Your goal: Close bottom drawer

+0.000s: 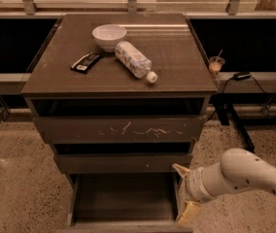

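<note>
Rounded white speckled arm (247, 174), cream-fingered tool (182, 191) beside the bottom drawer (123, 198)

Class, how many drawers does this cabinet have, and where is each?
3. The top drawer, with the scratched front, is highest; the middle drawer is below it; the bottom drawer is lowest, pulled out furthest. The end effector, open, is beside the bottom drawer's right side.

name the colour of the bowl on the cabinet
The bowl is white, seen in the camera view; the gripper is beside the bottom drawer's right edge.

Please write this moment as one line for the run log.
bottom drawer: pulled out | gripper: open, at its right front corner | contact: unclear
</note>
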`<state>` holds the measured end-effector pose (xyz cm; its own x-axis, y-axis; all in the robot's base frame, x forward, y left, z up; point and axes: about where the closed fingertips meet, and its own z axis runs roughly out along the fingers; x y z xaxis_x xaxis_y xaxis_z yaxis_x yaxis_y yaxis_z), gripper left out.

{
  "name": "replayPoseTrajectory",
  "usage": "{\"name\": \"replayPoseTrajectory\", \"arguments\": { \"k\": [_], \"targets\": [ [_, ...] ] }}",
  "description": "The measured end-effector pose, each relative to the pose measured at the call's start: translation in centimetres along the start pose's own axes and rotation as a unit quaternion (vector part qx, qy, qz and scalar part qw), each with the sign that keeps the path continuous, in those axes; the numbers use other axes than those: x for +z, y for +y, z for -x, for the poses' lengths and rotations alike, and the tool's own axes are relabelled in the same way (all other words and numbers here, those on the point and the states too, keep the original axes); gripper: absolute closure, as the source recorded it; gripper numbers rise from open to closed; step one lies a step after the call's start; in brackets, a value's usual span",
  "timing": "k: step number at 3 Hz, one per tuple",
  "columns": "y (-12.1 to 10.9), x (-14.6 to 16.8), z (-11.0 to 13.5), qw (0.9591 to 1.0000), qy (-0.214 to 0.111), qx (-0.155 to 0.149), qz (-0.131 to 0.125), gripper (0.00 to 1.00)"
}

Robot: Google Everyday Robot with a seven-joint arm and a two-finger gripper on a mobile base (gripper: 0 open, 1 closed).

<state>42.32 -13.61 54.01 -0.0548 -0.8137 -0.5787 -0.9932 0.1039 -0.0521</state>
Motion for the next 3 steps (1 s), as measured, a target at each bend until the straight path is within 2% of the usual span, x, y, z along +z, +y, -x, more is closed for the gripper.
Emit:
{"name": "replayPoseTrajectory", "arguments": {
  "k": [1,2,3],
  "targets": [
    [-1.5,5.3,-2.0,0.9973,-0.057,-0.041,-0.024,0.0],
    [-1.1,11.6,-6.5,0.9931,-0.111,-0.03,-0.027,0.0],
    [0.2,13.1,-6.6,0.9926,-0.119,-0.018,-0.013,0.0]
  ]
}}
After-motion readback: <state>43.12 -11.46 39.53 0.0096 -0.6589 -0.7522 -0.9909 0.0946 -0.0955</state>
